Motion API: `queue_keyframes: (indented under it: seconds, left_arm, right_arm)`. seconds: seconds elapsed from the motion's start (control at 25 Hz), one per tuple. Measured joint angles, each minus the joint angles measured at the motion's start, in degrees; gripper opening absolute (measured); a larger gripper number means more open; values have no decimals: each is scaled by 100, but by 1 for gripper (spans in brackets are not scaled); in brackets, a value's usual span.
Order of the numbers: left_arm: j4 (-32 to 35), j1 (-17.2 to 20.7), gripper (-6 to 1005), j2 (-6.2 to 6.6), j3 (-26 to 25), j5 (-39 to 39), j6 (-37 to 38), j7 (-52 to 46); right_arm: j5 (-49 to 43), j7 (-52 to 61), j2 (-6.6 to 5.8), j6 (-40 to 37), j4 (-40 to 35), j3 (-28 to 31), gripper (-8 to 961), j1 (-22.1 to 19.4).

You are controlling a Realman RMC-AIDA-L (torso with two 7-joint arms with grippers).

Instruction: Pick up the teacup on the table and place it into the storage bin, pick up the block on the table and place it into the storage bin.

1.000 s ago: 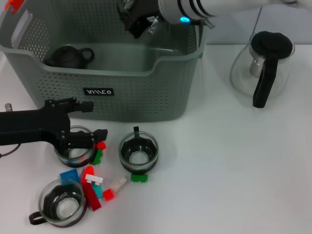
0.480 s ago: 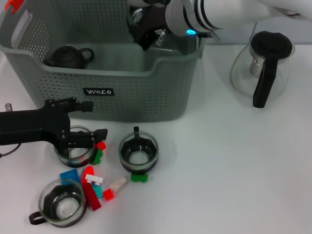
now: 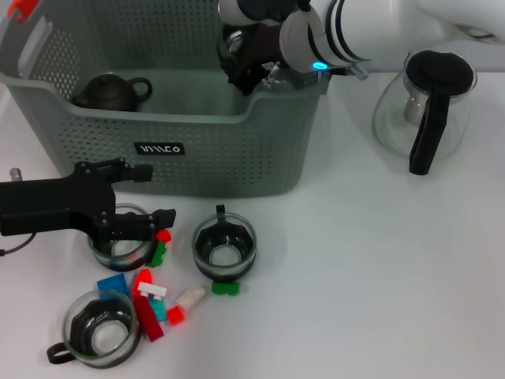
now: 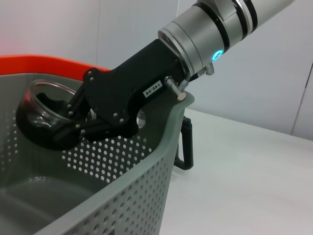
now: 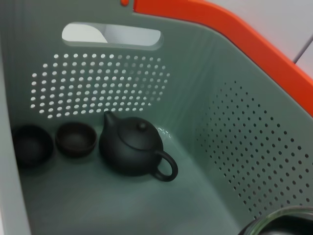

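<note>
Head view: right gripper [image 3: 241,67] is over the storage bin [image 3: 260,150], near its right end, with a glass teacup [image 3: 234,43] clamped in its jaws. Left wrist view confirms it: black fingers [image 4: 80,129] are pinched on the teacup [image 4: 41,117], which sits tilted, mouth angled sideways, above the bin floor (not resting on anything that I can see). So the step in hand is the drop-off of a teacup, roughly the first half of the task.

Next move, my read: lower a bit more, open the jaws, then lift straight out past the rim. The landing spot looks free; the black teapot [image 5: 134,147] and two small dark cups [image 5: 76,139] sit at the far end of the bin.

Right arm reaches in from the right, forearm slanting down across the bin's corner, wrist bent inward.

Left gripper [image 3: 138,223] is low over the tabletop [image 3: 379,276], jaws spread above another glass teacup [image 3: 120,245] in front of the bin, not clamped as far as I can tell. Blocks [image 3: 150,296] lie scattered just beside it, none picked yet. Two more glass teacups [image 3: 225,251] are also out there.
</note>
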Motion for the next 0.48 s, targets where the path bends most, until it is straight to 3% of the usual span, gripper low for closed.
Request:
queue_keyframes:
  seconds: [0.48]
  left_arm:
    - [0,1,890,-16,-1,0,-9,-4]
  right_arm:
    - [5,7,-3,-86,-57,37,151,-44]
